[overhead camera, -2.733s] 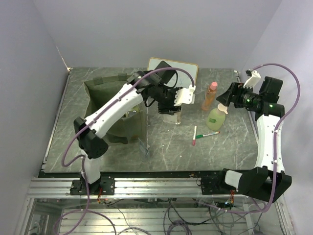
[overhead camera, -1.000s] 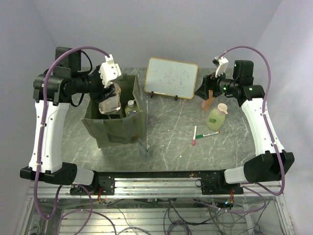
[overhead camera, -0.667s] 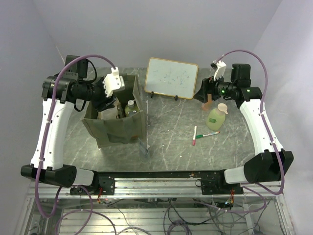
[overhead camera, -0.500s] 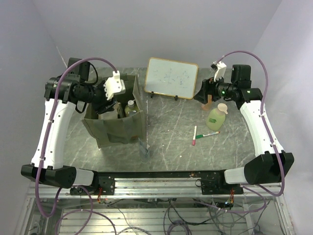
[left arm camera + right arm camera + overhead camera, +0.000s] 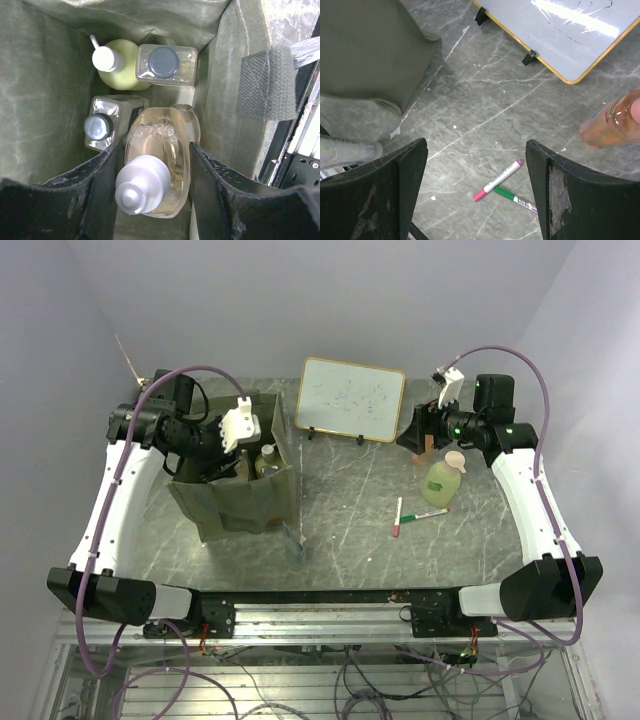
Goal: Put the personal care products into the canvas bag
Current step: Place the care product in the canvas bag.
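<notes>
Grey-green marbled table [image 5: 350,525], pale lilac walls [image 5: 300,300]. Left arm bent over canvas bag [image 5: 240,508], left gripper [image 5: 155,155] down inside it, clamped on amber bottle [image 5: 162,132]. Right arm raised at far right, right gripper [image 5: 475,146] spread wide, nothing between fingers, above table near orange bottle [image 5: 610,122]. I count four in bag: amber bottle, yellow-green bottle [image 5: 120,65], two dark-capped bottles [image 5: 165,62] [image 5: 107,125]. Outside bag: orange bottle, green pump bottle [image 5: 442,480], red marker [image 5: 497,180], green marker [image 5: 515,199], one whiteboard [image 5: 352,398].

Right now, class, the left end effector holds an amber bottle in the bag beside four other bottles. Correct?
No, three, not four: the left wrist view shows one yellow-green bottle and two dark-capped bottles beside the amber bottle the left end effector holds in the canvas bag.
</notes>
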Robot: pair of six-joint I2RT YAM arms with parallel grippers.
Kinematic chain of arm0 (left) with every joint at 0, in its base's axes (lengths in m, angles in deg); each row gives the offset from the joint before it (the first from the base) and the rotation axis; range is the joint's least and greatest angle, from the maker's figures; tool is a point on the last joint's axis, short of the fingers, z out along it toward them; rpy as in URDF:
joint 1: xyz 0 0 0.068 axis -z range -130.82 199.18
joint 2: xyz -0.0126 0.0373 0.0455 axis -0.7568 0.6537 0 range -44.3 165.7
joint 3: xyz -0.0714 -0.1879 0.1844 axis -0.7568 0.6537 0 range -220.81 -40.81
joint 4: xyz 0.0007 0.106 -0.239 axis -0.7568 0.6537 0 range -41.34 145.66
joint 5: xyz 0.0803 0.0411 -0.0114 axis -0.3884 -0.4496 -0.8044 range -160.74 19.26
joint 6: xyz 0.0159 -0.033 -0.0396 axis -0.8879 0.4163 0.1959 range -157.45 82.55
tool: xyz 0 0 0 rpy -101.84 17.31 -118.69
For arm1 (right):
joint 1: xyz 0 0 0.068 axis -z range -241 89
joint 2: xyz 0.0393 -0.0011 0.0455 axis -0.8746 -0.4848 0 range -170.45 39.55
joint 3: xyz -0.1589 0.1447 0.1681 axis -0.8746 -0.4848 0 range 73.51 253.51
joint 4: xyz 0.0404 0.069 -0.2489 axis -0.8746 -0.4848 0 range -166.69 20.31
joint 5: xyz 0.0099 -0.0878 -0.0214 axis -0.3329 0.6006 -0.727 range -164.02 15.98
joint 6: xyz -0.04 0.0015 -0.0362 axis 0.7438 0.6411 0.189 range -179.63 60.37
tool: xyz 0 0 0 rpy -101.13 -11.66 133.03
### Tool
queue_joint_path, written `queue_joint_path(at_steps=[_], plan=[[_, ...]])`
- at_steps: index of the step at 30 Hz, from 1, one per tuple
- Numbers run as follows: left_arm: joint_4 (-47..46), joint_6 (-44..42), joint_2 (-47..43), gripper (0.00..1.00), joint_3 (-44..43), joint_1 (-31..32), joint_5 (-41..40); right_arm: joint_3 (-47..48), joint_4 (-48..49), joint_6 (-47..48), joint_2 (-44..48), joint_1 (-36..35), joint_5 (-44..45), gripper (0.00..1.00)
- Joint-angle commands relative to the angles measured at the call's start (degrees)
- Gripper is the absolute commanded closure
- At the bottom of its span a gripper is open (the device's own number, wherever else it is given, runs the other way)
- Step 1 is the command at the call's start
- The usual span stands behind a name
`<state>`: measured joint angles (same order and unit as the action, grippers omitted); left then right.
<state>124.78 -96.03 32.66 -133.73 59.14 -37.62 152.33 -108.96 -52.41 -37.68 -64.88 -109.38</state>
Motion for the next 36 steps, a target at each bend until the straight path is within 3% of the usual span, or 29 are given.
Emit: queue_joint_path(at_steps=[1, 17, 36], plan=[[-6.6, -1.9, -0.9, 0.93, 1.1, -0.6, 4.6, -0.7, 1.0, -0.4, 2.0, -0.3, -0.1, 0.21], [-14.1, -2.9, 4.5, 0.93, 6.8, -0.6, 9.7, -1.3, 1.2, 0.1, 2.3, -0.1, 0.9, 0.2], [-16.8, -8.0, 8.4, 0.93, 12.4, 1.2, 13.7, -2.0, 1.3, 0.5, 2.3, 0.5, 1.8, 0.2]])
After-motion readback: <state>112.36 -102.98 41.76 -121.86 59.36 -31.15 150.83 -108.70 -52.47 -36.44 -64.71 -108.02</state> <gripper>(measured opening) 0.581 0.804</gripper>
